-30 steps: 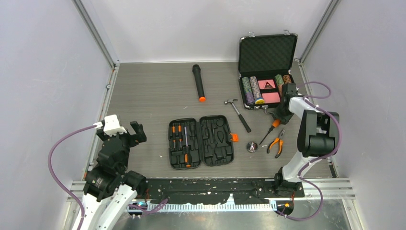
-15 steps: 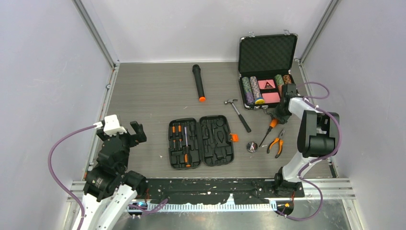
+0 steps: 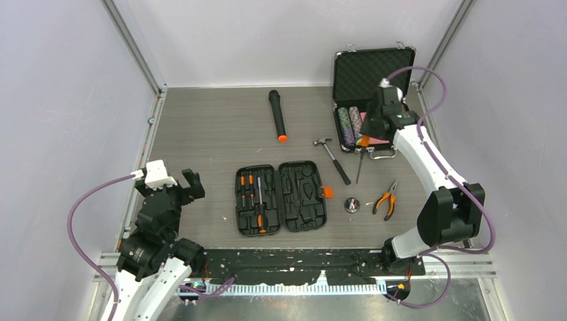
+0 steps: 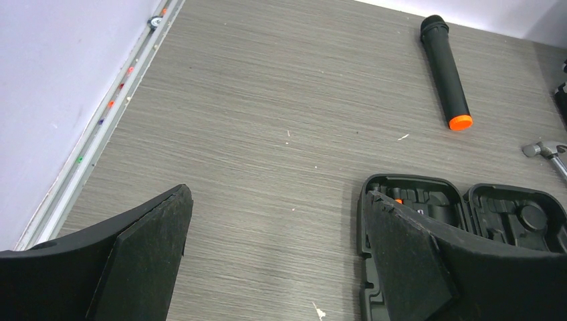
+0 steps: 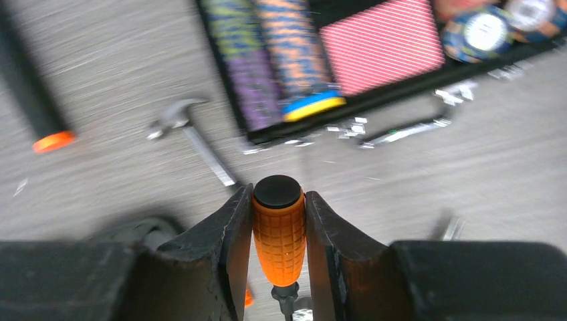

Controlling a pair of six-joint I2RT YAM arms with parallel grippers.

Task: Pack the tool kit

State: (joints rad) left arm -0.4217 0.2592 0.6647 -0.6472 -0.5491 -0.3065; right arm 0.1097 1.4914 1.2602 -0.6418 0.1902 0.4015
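Pale lavender walls and aluminium rails box in a grey wood-grain table (image 3: 200, 134), which is bare and wide from 9 to 11 o'clock of the tool kit (image 3: 302, 199). The kit lies open and flat at mid-table, a ribbed black plastic clamshell with rounded corners and an orange latch. Its left half carries orange-handled drivers, and its right half shows bare moulded slots. A steel-headed hammer (image 3: 332, 160) lies at its 1 o'clock, orange-grip pliers (image 3: 385, 198) at 3 o'clock and a black microphone (image 3: 277, 116) at 12 o'clock. The foam-lined chip case (image 3: 372, 73) stands open at 1 o'clock, against the back wall. The right gripper (image 5: 278, 200) pinches a screwdriver (image 5: 279, 237) by its knurled orange handle, beside the chip case. The left gripper (image 4: 274, 200) gapes wide and empty at 9 o'clock.
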